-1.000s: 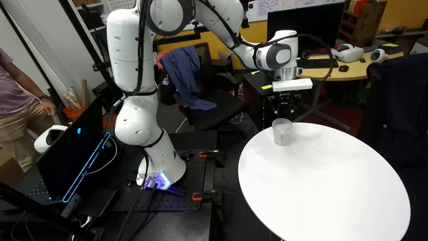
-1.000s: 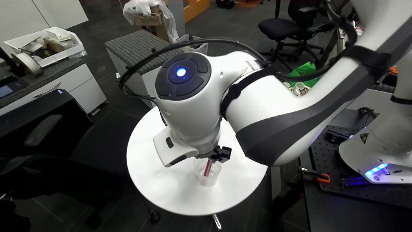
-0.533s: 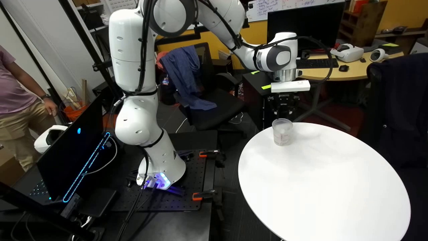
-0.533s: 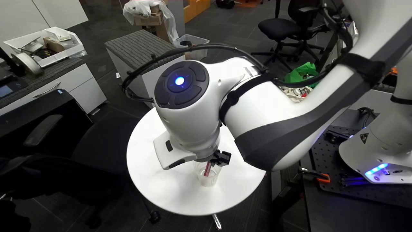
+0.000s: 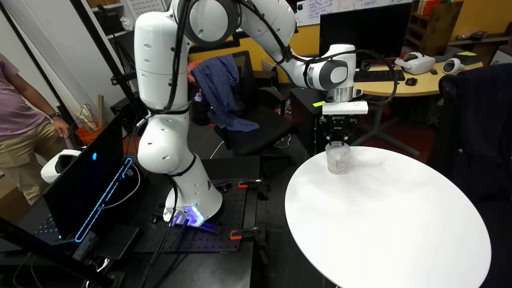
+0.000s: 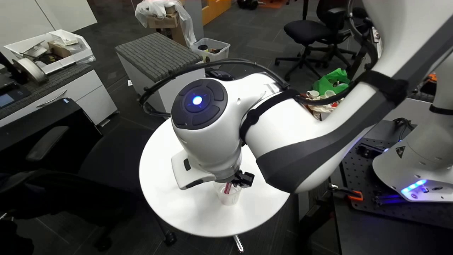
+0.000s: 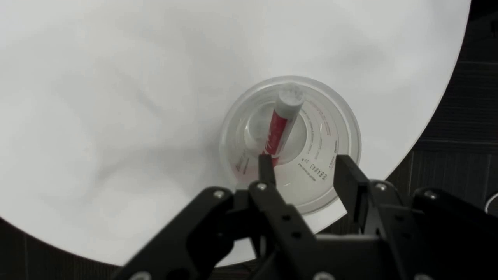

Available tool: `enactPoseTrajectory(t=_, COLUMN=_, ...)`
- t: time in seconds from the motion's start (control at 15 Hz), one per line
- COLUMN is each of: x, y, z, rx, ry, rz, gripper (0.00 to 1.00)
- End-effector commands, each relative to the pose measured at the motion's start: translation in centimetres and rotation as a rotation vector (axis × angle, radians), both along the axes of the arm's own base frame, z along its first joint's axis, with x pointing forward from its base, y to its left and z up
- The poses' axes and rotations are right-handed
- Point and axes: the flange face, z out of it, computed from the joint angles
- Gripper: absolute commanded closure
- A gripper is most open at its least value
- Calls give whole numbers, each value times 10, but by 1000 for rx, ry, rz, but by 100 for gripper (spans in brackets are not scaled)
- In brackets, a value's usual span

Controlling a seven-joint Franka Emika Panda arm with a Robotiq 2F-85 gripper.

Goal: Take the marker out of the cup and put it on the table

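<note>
The jaws of the gripper (image 7: 303, 167) are spread, with a visible gap between the two fingers (image 7: 267, 171). In the wrist view, the cup (image 7: 297, 146) is positioned ahead of the jaws, and both fingertips overlap its outline. In both exterior views, the cup stands upright below the jaws; whether the fingertips extend inside the rim cannot be determined. The marker (image 7: 277, 130) is located inside the cup, in a tilted position. Its pale upper end lies ahead of the fingertips, near the rim on the side farther from the jaws; its lower portion is partly hidden by one finger. Contact between that finger and the marker cannot be confirmed. The table (image 7: 136, 116) supports the cup below the jaws, and its edge curves near the cup. A white housing (image 5: 345, 108) sits directly above the jaws. In an exterior view, a desk (image 5: 432, 86) bearing a monitor (image 5: 366, 32) and a keyboard (image 5: 380, 76) stands behind the jaws; a chair (image 5: 268, 132) draped with a blue cloth (image 5: 220, 88) and a person (image 5: 24, 112) are well apart from them.
</note>
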Motion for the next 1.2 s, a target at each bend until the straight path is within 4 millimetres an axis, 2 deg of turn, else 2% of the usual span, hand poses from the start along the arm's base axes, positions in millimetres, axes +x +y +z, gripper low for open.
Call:
enactPoseTrajectory(t=0.0, x=2, y=1, z=-2, rx=20, ry=-21, rz=-52, gripper=55)
enactPoseTrajectory(t=0.13, x=1, y=-1, z=-2, rx=17, ry=-27, rz=-74, gripper=54)
enactPoseTrajectory(t=0.4, x=1, y=-5, z=-3, rx=17, ry=-36, rz=-113, gripper=64)
enactPoseTrajectory(t=0.8, x=4, y=-16, z=-5, rx=15, ry=-36, rz=-145, gripper=57)
enactPoseTrajectory(t=1.13, x=9, y=-25, z=-8, rx=15, ry=-29, rz=-158, gripper=59)
